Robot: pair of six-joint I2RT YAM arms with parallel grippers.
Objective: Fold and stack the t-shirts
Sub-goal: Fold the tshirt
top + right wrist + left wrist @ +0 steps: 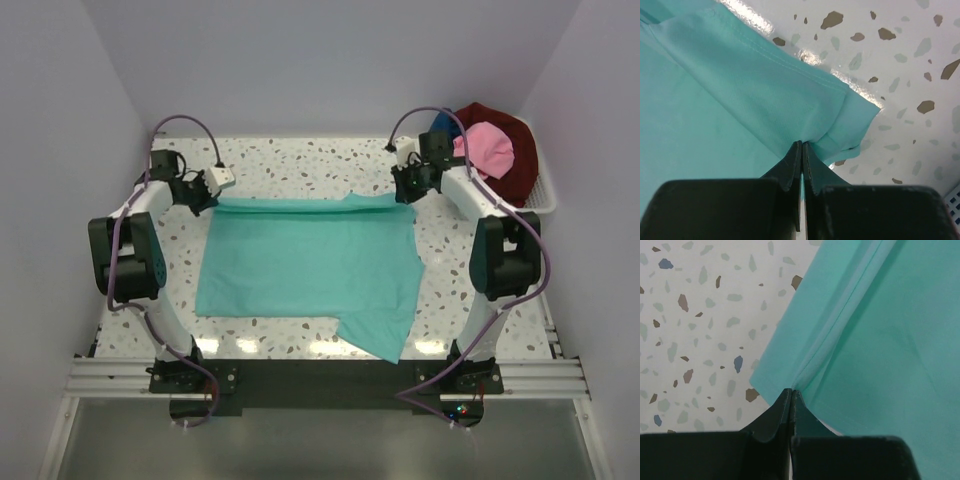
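Note:
The teal-green t-shirt (pixel 305 265) lies spread over the middle of the speckled table, one part trailing toward the near edge. My left gripper (pixel 212 196) is shut on its far left corner; the left wrist view shows the cloth (pixel 875 335) pinched at the fingertips. My right gripper (pixel 406 192) is shut on the far right corner, cloth (pixel 755 85) bunched at the tips. A pink t-shirt (pixel 487 150), a dark red one (pixel 515 150) and a bit of blue one (pixel 443 124) are heaped in the basket at the far right.
The white slatted basket (pixel 546 190) stands at the table's far right corner. Pale walls close in the table on the left, back and right. The arm bases and a metal rail (pixel 320 378) run along the near edge.

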